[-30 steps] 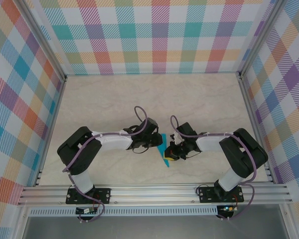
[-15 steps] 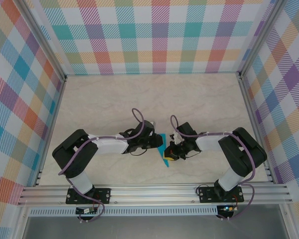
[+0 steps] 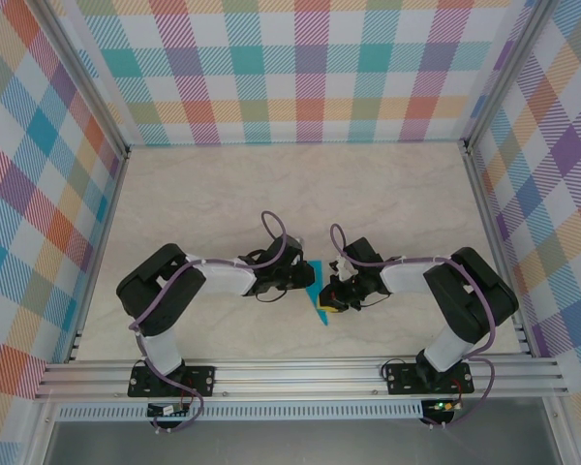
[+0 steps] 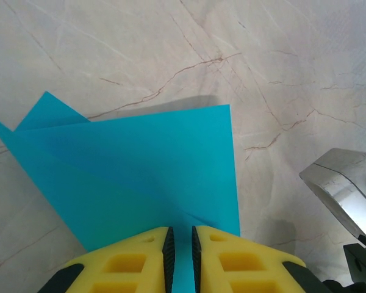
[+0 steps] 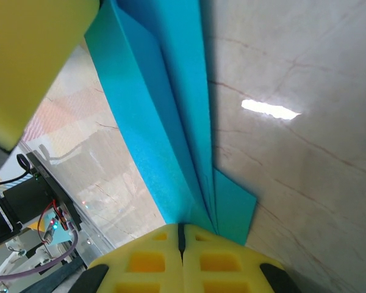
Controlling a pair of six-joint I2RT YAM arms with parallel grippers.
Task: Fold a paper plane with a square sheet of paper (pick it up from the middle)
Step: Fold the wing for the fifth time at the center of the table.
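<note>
The paper plane (image 3: 319,289), a teal sheet folded part-way into a narrow pointed shape, sits just near of the middle of the bench (image 3: 271,194), caught between the two arms. From the left wrist view it spreads out as overlapping flaps (image 4: 140,165), one corner peeking out at the far left. From the right wrist view it runs away as a long creased strip of stacked layers (image 5: 165,122). The left tool (image 4: 179,235) has its yellow fingers drawn almost together, with the teal sheet lying beneath them. The right tool (image 5: 180,229) is clamped tight where the layers meet. I take it one side is held so the folds cannot spring open: one grip pins the crease while the other is placed to work the next flap. The left tool (image 3: 305,281) and the right tool (image 3: 337,295) meet close over the paper.
</note>
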